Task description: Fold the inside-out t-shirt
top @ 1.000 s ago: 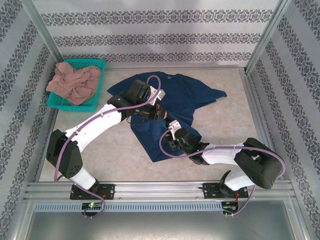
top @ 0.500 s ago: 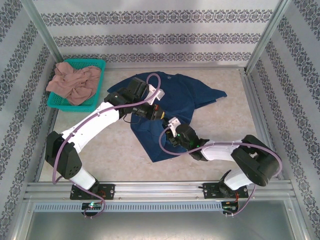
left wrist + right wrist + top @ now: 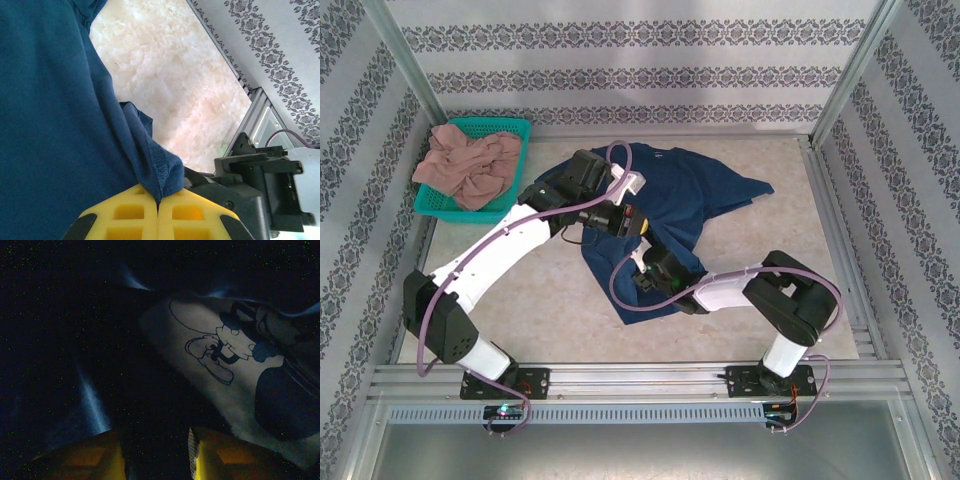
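Left jaws clenched on a fold of the t-shirt (image 3: 700,190); right jaws stand apart, buried in its dark cloth, grip cannot be told; t-shirt lies rumpled on the tabletop (image 3: 790,230), just right of the basket (image 3: 510,125).

One camera looks down from high behind. Only the right wrist camera sits tight against the t-shirt (image 3: 692,196) it also sees.

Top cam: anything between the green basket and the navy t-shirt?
A narrow strip of bare table, seen in the top view. The basket and the t-shirt sleeve lie apart.
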{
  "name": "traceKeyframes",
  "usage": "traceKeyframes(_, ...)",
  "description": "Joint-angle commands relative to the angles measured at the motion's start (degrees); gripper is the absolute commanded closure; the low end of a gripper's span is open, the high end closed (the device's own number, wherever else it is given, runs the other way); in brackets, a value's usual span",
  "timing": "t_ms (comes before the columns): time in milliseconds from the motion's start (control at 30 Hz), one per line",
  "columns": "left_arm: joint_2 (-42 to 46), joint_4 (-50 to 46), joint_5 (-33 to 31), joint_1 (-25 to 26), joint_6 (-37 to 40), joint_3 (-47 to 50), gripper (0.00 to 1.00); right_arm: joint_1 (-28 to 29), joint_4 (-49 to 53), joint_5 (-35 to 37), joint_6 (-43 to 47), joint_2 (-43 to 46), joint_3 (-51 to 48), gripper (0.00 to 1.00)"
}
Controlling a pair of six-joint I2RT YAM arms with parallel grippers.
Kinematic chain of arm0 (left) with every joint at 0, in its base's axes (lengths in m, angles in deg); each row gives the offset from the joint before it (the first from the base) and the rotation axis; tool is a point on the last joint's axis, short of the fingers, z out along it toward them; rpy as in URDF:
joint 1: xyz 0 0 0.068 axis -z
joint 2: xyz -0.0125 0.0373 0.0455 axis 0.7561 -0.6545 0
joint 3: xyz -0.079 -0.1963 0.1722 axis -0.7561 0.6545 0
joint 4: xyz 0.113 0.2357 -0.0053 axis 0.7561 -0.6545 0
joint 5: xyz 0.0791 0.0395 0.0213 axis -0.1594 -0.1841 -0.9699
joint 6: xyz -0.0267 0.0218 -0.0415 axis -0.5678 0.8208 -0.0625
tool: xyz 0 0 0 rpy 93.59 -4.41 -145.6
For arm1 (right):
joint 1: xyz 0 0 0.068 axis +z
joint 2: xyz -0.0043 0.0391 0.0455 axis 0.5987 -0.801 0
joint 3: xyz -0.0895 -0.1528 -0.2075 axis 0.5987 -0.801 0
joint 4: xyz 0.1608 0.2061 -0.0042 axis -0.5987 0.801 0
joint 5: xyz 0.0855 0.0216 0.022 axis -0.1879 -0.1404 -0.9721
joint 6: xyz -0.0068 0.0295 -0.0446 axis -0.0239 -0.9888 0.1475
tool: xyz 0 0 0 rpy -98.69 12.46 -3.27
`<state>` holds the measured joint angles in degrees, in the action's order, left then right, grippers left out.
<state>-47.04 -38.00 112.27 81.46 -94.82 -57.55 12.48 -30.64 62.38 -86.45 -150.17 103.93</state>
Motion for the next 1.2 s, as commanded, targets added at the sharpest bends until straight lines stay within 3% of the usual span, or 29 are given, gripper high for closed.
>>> traceKeyframes(0, 3.7, -2.5, 1.1, -1.2, 1.5, -1.5, 1.0, -2.3, -3.1, -2.1, -2.3, -1.1, 0.9, 0.62)
traceKeyframes(333, 10.1, -7.8, -4.1, -3.3, 13.1, 0.6, 1.0, -9.1, -7.1, -14.1, -4.9, 0.2, -1.0, 0.58)
traceKeyframes(533, 10.3, -4.2, 7.0, -3.2, 12.4, -1.1, 1.0, -9.5, -5.5, -6.8, -8.2, -2.6, 2.4, 0.58)
traceKeyframes(733, 10.4, -1.3, 10.9, -3.2, 9.4, -3.4, 1.0, -10.0, -3.1, 0.4, -11.0, -5.3, 5.3, 0.58)
traceKeyframes(867, 9.7, -1.1, 11.0, -3.2, 8.0, -4.1, 1.0, -9.5, 0.0, 3.5, -12.1, -6.5, 7.3, 0.58)
traceKeyframes(1033, 7.7, 3.2, 7.6, -1.4, 0.9, -5.6, 1.0, -6.0, 7.4, 11.8, -10.4, -9.2, 12.8, 0.54)
traceKeyframes(1167, 5.6, 4.0, 5.6, 0.3, -1.4, -9.4, 1.0, -6.4, 12.3, 11.6, -13.4, -12.0, 17.5, 0.51)
